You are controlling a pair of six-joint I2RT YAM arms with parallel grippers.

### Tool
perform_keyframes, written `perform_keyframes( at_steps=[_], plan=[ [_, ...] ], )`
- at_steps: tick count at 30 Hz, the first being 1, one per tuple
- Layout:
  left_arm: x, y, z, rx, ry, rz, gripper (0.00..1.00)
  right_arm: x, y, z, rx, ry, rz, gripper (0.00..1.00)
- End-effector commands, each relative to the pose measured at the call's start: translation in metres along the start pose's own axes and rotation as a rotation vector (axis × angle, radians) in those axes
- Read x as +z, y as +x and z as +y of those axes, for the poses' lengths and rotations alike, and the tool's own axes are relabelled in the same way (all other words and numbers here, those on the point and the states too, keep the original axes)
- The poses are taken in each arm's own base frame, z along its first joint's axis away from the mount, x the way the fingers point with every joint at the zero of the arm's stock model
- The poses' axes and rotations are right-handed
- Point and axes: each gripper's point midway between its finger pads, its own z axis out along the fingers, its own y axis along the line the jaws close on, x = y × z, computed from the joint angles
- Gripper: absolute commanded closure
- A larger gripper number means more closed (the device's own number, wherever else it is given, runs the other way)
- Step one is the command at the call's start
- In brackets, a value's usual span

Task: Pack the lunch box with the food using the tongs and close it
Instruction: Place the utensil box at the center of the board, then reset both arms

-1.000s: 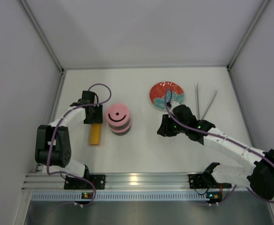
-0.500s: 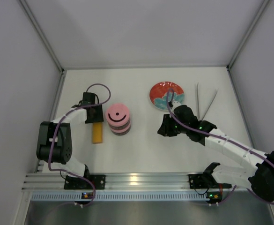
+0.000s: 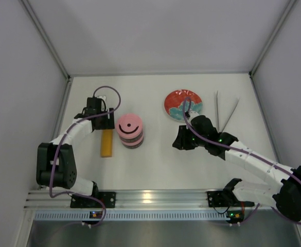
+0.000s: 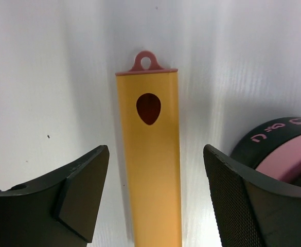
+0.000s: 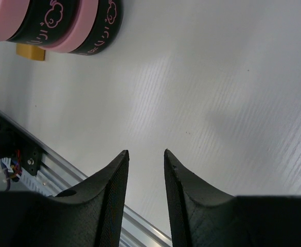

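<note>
The lunch box (image 3: 129, 130) stands stacked left of centre, its pink lid with a black smiley face on top. In the left wrist view its side (image 4: 286, 152) shows at the right. My left gripper (image 3: 104, 125) is just left of it, open wide (image 4: 155, 152) astride a flat orange bar (image 4: 153, 154) without touching it. The tongs (image 3: 225, 112) lie in a narrow V at the far right. My right gripper (image 3: 177, 140) hovers mid-table, open a little (image 5: 146, 153) with nothing between the fingers. I cannot make out the food.
A red-and-blue patterned plate (image 3: 182, 104) sits behind the right wrist, partly covered by its cable. The orange bar (image 3: 107, 143) lies lengthwise left of the lunch box (image 5: 63, 20). The aluminium rail (image 3: 150, 198) runs along the near edge. White walls enclose three sides.
My left jaws have spread wider around the orange bar, and the left wrist has drawn slightly toward the back. The right jaws have parted a little; the right arm has barely moved.
</note>
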Motion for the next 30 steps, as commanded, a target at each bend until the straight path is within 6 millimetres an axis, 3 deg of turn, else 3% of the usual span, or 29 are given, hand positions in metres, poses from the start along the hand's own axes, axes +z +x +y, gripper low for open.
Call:
perform_keyframes(
  at_steps=[1,6,8,10,11,14,20,22,25,30],
  plan=[
    [-0.022,-0.025,-0.007,0.025,0.041,-0.074,0.21,-0.003,-0.013,0.000,-0.002,-0.009,-0.048,0.66],
    [-0.040,-0.036,0.012,0.048,-0.040,-0.060,0.19,-0.003,-0.019,-0.004,-0.009,0.017,-0.063,0.66],
    [-0.051,-0.055,0.030,0.074,-0.091,-0.103,0.18,-0.003,-0.023,-0.011,-0.011,0.051,-0.067,0.60],
    [-0.062,-0.068,0.050,0.086,-0.154,-0.145,0.17,-0.005,-0.035,-0.023,-0.001,0.112,-0.100,0.45],
    [-0.068,-0.075,0.070,0.088,-0.197,-0.161,0.15,-0.006,-0.035,-0.030,0.004,0.145,-0.092,0.31],
    [-0.079,-0.072,0.108,0.083,-0.304,-0.144,0.12,-0.010,-0.048,-0.056,0.037,0.242,-0.102,0.11],
    [-0.093,-0.026,0.184,-0.022,-0.461,-0.029,0.03,-0.028,-0.066,-0.115,0.116,0.446,-0.127,0.03],
    [-0.096,-0.003,0.204,-0.069,-0.502,0.011,0.03,-0.030,-0.067,-0.124,0.113,0.472,-0.128,0.02],
    [-0.097,0.026,0.217,-0.112,-0.529,0.058,0.02,-0.028,-0.067,-0.127,0.097,0.469,-0.134,0.02],
    [-0.097,0.051,0.212,-0.146,-0.536,0.075,0.01,-0.022,-0.068,-0.125,0.090,0.446,-0.137,0.02]
  ],
)
